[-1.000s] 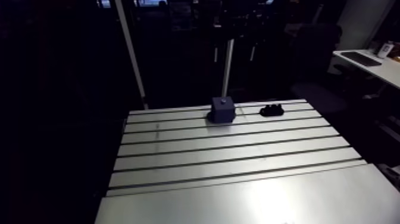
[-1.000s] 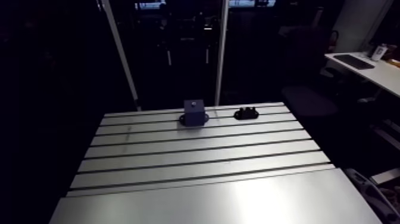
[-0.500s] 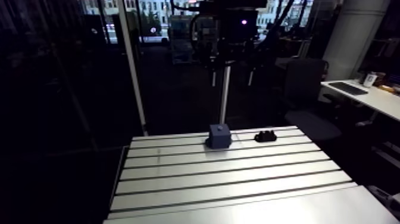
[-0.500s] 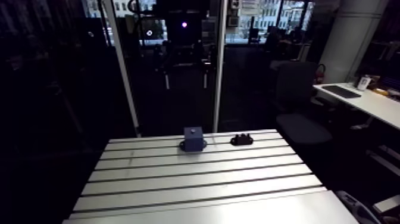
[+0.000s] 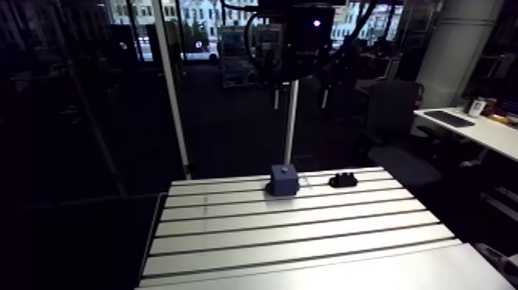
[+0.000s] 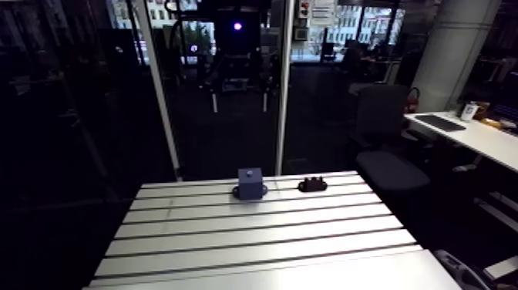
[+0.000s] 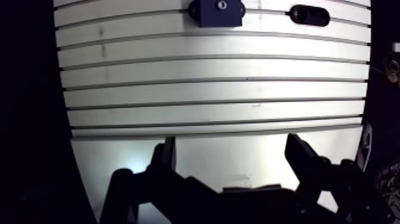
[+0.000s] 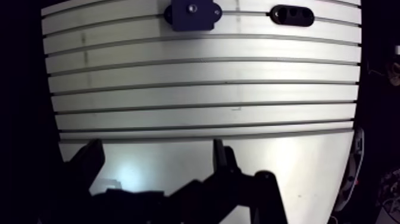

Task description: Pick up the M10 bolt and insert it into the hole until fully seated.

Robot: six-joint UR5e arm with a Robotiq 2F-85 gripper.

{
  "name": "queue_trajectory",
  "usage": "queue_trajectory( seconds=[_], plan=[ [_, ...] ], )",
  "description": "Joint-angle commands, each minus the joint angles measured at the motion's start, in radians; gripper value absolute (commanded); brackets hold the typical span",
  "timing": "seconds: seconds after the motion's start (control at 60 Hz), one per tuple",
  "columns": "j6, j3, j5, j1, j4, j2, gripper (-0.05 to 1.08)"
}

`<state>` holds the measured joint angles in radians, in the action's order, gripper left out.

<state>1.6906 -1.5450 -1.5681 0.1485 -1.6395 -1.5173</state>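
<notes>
A dark blue block (image 7: pixel 216 12) stands on the slotted aluminium table (image 7: pixel 208 83) at its far edge. On the block's top is a small round grey spot (image 7: pixel 222 5); I cannot tell whether it is a bolt head or a hole. To the block's right lies a black holder (image 7: pixel 309 15) with round openings. My gripper (image 7: pixel 232 146) hangs high over the table's near part, well short of both, open, with nothing between its fingers (image 7: pixel 168 152). The arm view shows the block (image 5: pixel 284 179) and the holder (image 5: pixel 343 180), with my wrist (image 5: pixel 297 35) dark above them.
Dark slots run across the table from side to side. A smooth plate (image 5: pixel 324 274) forms its near part. The table's left edge (image 5: pixel 154 231) drops into darkness.
The arm view has swung upward since the earliest frames, so the camera moved and my wrist now shows at its top. The block and holder have stayed in place on the table.
</notes>
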Motion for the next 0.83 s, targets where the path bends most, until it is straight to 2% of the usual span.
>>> queue_trajectory(
  seconds=[0.017,0.833],
  plan=[
    [0.001,0.048,0.002,-0.003,0.034,0.011,0.01],
    [0.001,0.039,0.006,-0.007,0.037,0.013,0.01]
  ],
)
